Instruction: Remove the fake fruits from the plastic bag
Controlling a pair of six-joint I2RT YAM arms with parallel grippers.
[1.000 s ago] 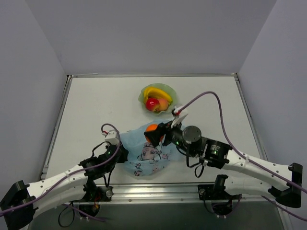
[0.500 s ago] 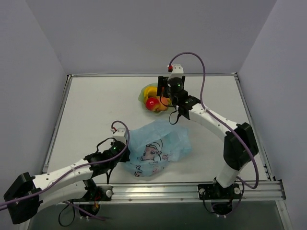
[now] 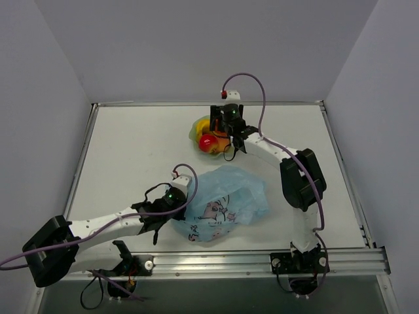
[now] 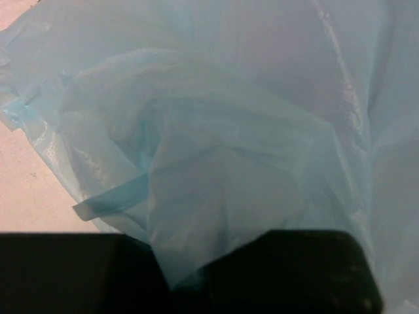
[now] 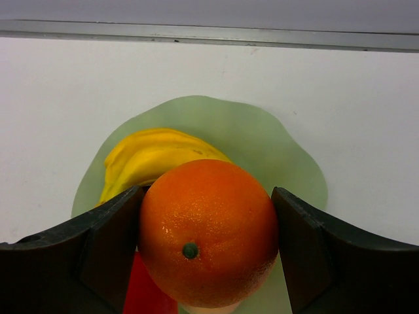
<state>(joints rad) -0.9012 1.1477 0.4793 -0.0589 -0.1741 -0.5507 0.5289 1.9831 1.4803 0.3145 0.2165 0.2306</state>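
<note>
The left gripper [image 3: 177,203] is sitting against the plastic bag [image 3: 229,196], whose film runs in between its fingers; I cannot tell whether they are pinching it. The right gripper [image 5: 208,219] is clamping the orange [image 5: 208,232] above the banana [image 5: 154,157], the red apple [image 5: 147,291] and the green bowl [image 5: 278,154].

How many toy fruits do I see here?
4: an orange held by the right gripper above the bowl; a banana, a red apple and a partly hidden peach-coloured fruit in it. The bag may hide more.
</note>
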